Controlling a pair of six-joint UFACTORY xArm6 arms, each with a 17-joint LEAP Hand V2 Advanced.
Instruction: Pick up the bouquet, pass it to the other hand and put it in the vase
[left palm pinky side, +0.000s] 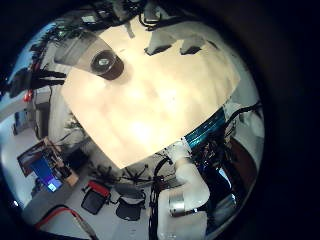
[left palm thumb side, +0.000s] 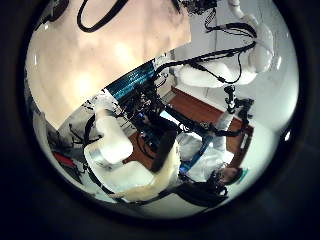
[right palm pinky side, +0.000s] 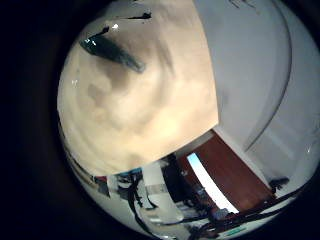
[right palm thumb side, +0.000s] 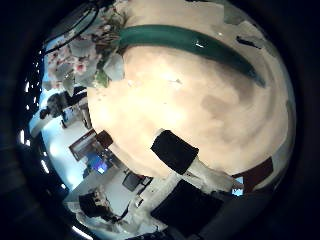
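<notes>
The bouquet (right palm thumb side: 150, 40) lies flat on the table (right palm thumb side: 190, 100), its flower heads (right palm thumb side: 85, 55) at one end and a long wrapped stem at the other. My right hand (right palm thumb side: 178, 152) hangs above the table, apart from the bouquet, with one finger reaching into view and nothing in it. The right little finger side view shows only the bouquet's dark green stem end. The vase (left palm pinky side: 100, 62) stands upright near a table corner, its round mouth showing. My left hand (left palm pinky side: 155, 14) is well above the table (left palm pinky side: 160, 100), only its fingertips at the view's edge, holding nothing.
A robot arm (left palm pinky side: 185, 190) stands just beyond the table edge. The left thumb side view shows the other arm (left palm thumb side: 250, 50) and room clutter (left palm thumb side: 190, 125) past the table (left palm thumb side: 90, 60). Chairs (left palm pinky side: 125, 200) stand on the floor.
</notes>
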